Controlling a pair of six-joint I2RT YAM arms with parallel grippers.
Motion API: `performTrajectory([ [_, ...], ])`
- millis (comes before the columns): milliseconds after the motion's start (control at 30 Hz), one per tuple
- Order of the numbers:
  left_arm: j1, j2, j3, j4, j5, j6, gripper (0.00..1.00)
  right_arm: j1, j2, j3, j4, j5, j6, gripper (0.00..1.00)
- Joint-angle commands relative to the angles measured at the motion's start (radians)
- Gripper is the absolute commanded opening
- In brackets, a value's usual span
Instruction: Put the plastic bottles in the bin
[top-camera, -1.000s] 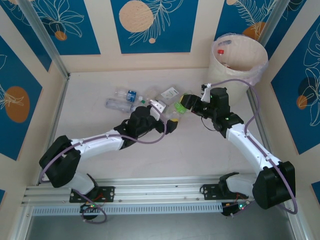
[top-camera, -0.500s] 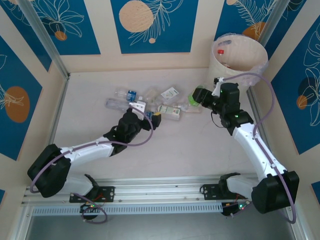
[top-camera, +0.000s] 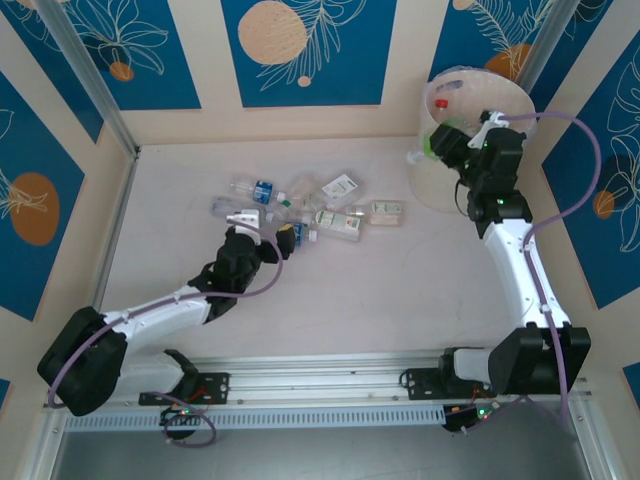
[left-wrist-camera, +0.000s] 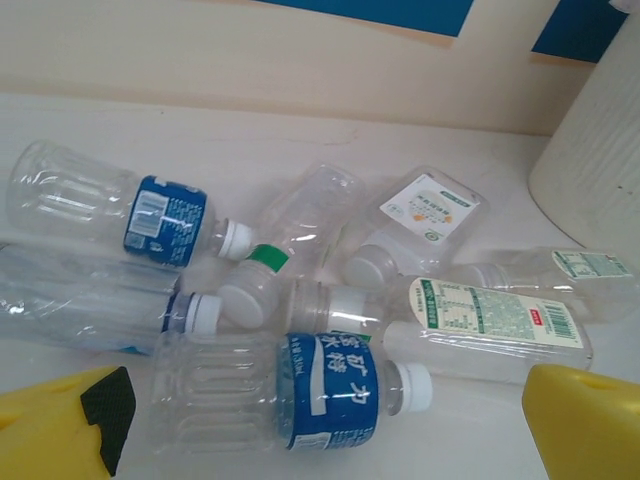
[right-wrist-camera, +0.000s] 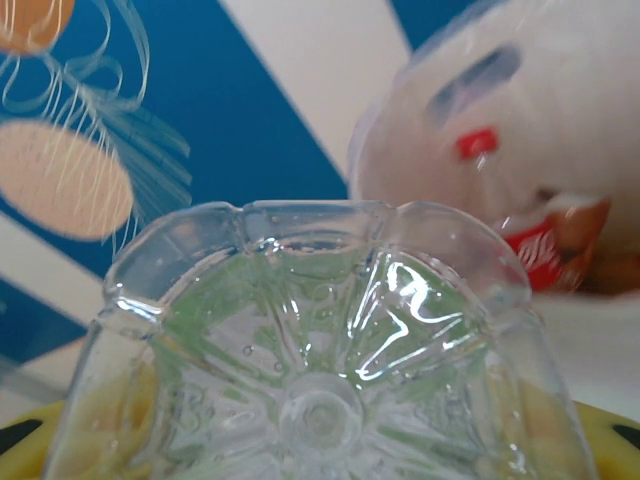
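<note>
Top external is showing the right gripper (top-camera: 440, 148) clamping a clear greenish bottle (top-camera: 426, 152) at the bin (top-camera: 512, 100) rim, a red-capped bottle (top-camera: 441, 102) already sitting inside, while the left gripper (top-camera: 268, 228) is hovering, fingers apart, over eight-ish loose bottles (top-camera: 320, 205).

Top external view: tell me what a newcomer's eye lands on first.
The right hand grips a clear bottle up at the rim of the bin, far right. Mid-table lies a heap of plastic bottles, with the open left hand just on its near side.
</note>
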Motion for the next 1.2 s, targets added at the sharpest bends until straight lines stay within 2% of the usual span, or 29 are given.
performTrajectory([
  [0,0.022,-0.032,-0.024,0.005,0.01,-0.036,1.0,-0.049,0.031,0.053,0.154,0.064,0.023,0.38],
  [200,0.04,-0.057,-0.05,0.008,0.021,-0.054,1.0,-0.107,0.109,0.156,0.203,0.102,0.082,0.38],
  [367,0.048,-0.066,-0.058,0.007,0.033,-0.059,1.0,-0.147,0.137,0.18,0.28,0.06,0.156,0.37],
  [500,0.053,-0.065,-0.065,0.01,0.04,-0.072,1.0,-0.146,0.147,0.165,0.292,0.174,0.116,0.38],
  [633,0.056,-0.06,-0.069,0.011,0.048,-0.08,1.0,-0.144,0.149,0.111,0.328,0.287,0.05,0.37],
  [767,0.059,-0.056,-0.069,0.01,0.053,-0.087,1.0,-0.139,0.183,0.105,0.351,0.324,-0.033,0.37],
  [967,0.06,-0.029,-0.062,0.023,0.068,-0.104,1.0,-0.101,0.291,0.182,0.366,0.354,-0.261,0.37],
  [1167,0.063,0.007,-0.053,0.031,0.082,-0.123,1.0,-0.08,0.396,0.301,0.292,0.391,-0.463,0.38],
])
